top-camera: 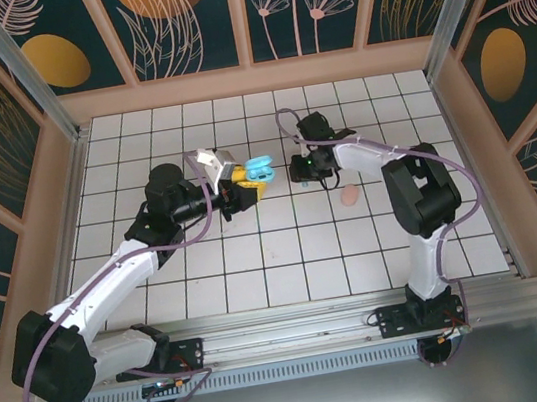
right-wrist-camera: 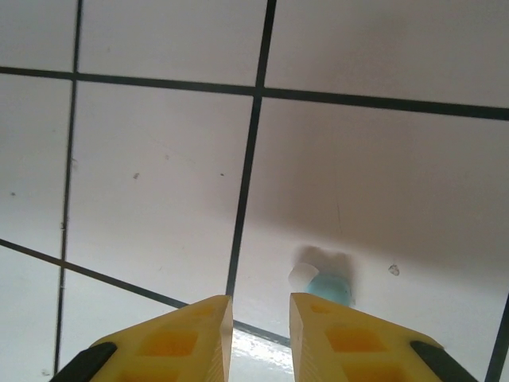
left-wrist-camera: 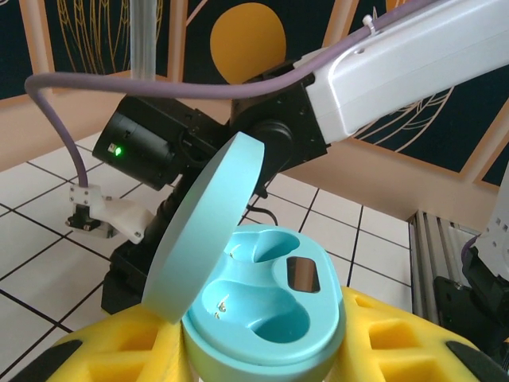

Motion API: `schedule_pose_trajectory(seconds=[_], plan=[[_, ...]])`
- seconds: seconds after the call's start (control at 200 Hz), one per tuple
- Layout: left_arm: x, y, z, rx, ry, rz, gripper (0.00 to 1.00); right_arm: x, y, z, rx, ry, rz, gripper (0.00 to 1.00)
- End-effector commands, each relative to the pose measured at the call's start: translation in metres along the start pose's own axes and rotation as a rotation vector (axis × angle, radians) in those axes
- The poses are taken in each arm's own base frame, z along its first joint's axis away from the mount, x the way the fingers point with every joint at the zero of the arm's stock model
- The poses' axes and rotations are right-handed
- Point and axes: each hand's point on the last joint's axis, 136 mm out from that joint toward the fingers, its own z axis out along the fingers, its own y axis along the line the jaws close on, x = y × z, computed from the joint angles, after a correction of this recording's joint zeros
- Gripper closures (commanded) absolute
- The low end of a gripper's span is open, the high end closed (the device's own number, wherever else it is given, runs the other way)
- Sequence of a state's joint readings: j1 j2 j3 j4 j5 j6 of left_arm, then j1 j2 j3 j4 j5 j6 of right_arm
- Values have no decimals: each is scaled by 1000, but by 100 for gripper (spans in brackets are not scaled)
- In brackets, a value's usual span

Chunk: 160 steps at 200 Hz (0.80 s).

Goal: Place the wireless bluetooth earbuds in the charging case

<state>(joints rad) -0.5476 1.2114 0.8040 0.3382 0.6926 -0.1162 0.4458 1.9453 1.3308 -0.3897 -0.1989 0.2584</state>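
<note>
My left gripper [top-camera: 243, 187] is shut on the teal charging case [top-camera: 260, 171] and holds it above the tiled floor. In the left wrist view the case [left-wrist-camera: 306, 338] sits between the yellow fingers [left-wrist-camera: 398, 338], its lid [left-wrist-camera: 203, 231] tipped open to the left and both sockets empty. My right gripper [top-camera: 302, 171] points down at the floor just right of the case. In the right wrist view a teal earbud [right-wrist-camera: 328, 286] with a white tip lies on a tile, just beyond the right fingertip and outside the gap. The right gripper [right-wrist-camera: 261, 309] is open a little, with nothing between its fingers.
A small pink oval object [top-camera: 350, 194] lies on the tiles right of the right gripper. The right arm's black wrist [left-wrist-camera: 199, 147] looms close behind the open case. Wooden walls [top-camera: 250, 79] ring the tiled floor.
</note>
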Motion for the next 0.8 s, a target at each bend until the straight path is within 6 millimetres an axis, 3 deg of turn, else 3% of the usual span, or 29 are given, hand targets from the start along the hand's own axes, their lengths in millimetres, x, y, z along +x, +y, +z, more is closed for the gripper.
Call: schedule_pose_trajectory(seconds=[0.0,0.455,0.796], plan=[[-5,1,-4,-13,-16,15,100,3,-12,11,58,32,-30,74],[-6,1,-6,-26,-19,17,100,14,-30,28,138,94,-81,73],[-9,2,-6,-29,-26,15,99,30,-7,29,71,145,-180,79]])
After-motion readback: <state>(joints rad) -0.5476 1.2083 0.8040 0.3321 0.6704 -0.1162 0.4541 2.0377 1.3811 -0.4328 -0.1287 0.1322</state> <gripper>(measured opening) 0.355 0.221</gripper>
